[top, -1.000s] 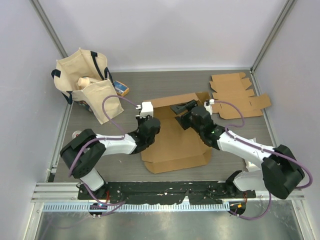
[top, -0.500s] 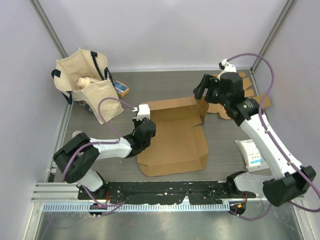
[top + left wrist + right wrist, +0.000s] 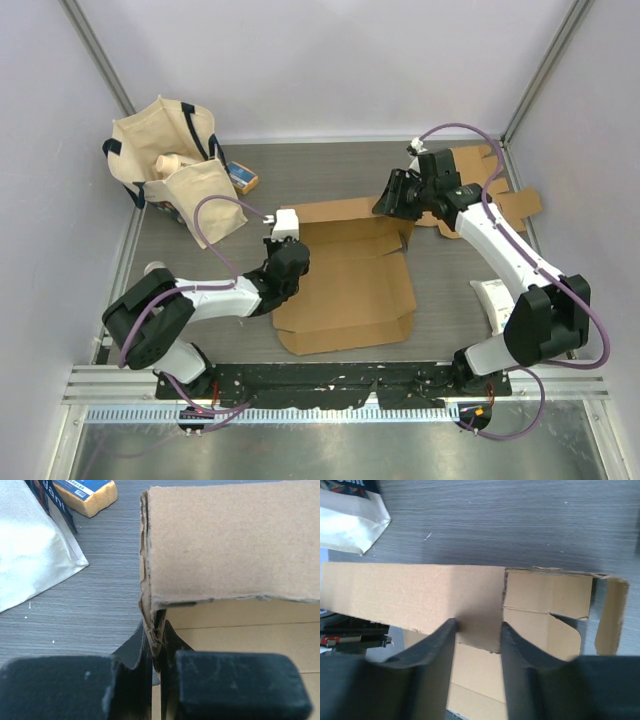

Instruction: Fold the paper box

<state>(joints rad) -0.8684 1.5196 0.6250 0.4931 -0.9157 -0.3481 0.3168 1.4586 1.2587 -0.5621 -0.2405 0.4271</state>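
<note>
Broadly, the grey worktop (image 3: pixel 330 170) carried everything. The paper box (image 3: pixel 350 280) lay mid-worktop between the two arms. Its base was flat, its far panel stood raised, and its near flap was still down.

The tote bag (image 3: pixel 165 165) sat at the far left corner, well apart from the box. A pile of flat cardboard blanks (image 3: pixel 515 205) lay at the far right, partly under the right arm. A white packet (image 3: pixel 492 300) lay near the right edge, and a small yellow block (image 3: pixel 241 177) lay just beside the bag.

Left hand (image 3: pixel 157 655): fingers pinched together on a thin cardboard edge at the left end of the raised panel.

Right hand (image 3: pixel 477 627): fingers spread apart over the right end of the same panel, close to the corner tabs. Whether they touched the cardboard could not be told.
</note>
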